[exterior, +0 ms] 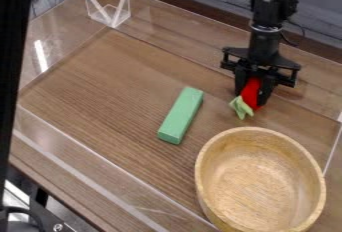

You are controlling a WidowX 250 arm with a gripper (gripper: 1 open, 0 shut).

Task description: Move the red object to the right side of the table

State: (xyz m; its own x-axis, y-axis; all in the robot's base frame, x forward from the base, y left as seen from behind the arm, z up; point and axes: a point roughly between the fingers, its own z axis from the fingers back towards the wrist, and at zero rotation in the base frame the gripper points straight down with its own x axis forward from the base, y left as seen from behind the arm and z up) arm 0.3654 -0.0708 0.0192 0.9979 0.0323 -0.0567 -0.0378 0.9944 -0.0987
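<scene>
The red object (247,97) is a small bright red toy fruit with a green leafy end (239,109), held low over the right part of the brown wood-grain table (107,86). My gripper (255,93) points straight down from the black arm, its dark fingers shut on the red object. The fingers hide most of the fruit's upper half. Whether the fruit touches the tabletop I cannot tell.
A light green rectangular block (181,114) lies near the table's middle, left of the gripper. A round wooden bowl (261,181) stands at the front right, just below the gripper. Low clear acrylic walls (107,11) border the table.
</scene>
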